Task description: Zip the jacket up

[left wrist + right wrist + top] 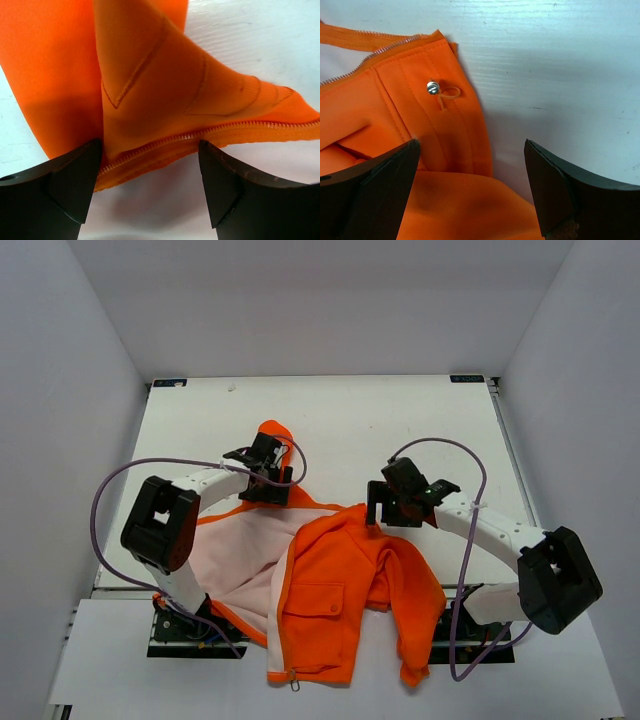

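The orange jacket (330,590) lies unzipped on the white table (350,425), with its pale lining (245,560) showing on the left and one front panel with a flap pocket folded over it. A zipper pull (294,681) sits at the near hem. My left gripper (264,480) hovers open at the jacket's far left part. In the left wrist view the zipper edge (165,142) runs across between its fingers (70,185). My right gripper (383,506) stands open over the jacket's far right edge, where a small metal snap with a loop (433,88) and zipper teeth (350,75) show.
White walls enclose the table on three sides. Purple cables (100,500) arch off both arms. Small black labels (170,383) mark the far corners. The arm bases (185,625) sit at the near edge, partly under the jacket.
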You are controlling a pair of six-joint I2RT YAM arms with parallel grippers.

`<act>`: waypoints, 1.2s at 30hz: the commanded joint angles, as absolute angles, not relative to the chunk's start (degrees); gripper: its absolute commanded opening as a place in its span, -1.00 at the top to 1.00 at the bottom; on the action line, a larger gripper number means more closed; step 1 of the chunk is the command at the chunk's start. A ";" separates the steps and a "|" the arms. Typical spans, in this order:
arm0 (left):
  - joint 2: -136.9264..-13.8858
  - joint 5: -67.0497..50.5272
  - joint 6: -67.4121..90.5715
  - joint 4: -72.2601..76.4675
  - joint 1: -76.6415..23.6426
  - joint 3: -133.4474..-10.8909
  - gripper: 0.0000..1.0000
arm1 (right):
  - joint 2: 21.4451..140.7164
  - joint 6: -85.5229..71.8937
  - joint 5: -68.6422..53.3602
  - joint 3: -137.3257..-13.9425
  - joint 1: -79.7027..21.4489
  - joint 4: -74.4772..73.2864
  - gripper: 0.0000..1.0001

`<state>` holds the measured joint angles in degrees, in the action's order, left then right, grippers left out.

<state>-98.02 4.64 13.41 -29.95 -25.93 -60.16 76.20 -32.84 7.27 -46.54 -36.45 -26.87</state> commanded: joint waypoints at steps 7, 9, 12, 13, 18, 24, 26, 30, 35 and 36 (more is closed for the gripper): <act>-99.14 3.63 13.54 -30.24 -25.84 -61.35 -0.51 | 74.62 -35.06 4.49 -43.42 -36.12 -24.26 -0.79; -98.70 1.15 13.18 -29.45 -25.84 -60.65 -0.03 | 75.32 -36.38 4.66 -43.33 -36.12 -24.26 -0.70; -96.51 0.35 13.97 -29.27 -25.84 -59.68 0.95 | 76.72 -37.18 6.06 -44.21 -36.12 -25.40 -0.51; -95.63 0.35 14.15 -29.27 -25.84 -59.59 1.00 | 76.99 -36.92 5.89 -44.82 -36.12 -25.49 -0.25; -86.41 1.49 18.01 -27.78 -25.84 -58.62 1.00 | 76.38 -35.60 5.71 -46.66 -36.12 -24.00 1.00; -75.61 3.78 20.74 -26.99 -25.84 -64.49 1.00 | 73.66 -29.55 10.45 -56.94 -36.12 -24.00 1.00; -73.05 3.78 20.83 -24.62 -25.84 -66.09 1.00 | 71.99 -27.61 11.33 -59.75 -36.12 -22.77 1.00; -67.68 0.19 20.39 -20.57 -25.84 -69.87 1.00 | 67.86 -21.21 12.92 -65.03 -36.12 -16.63 1.00; -61.71 -5.97 21.53 -16.79 -25.84 -69.88 1.00 | 67.32 -23.19 8.45 -64.52 -36.12 -19.77 0.58; -61.09 -6.24 21.88 -16.87 -25.84 -69.26 1.00 | 67.41 -24.25 7.48 -63.55 -36.12 -19.95 0.38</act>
<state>-64.75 -3.14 20.05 -23.83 -26.04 -67.99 66.17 -24.03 9.87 -64.97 -36.34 -18.46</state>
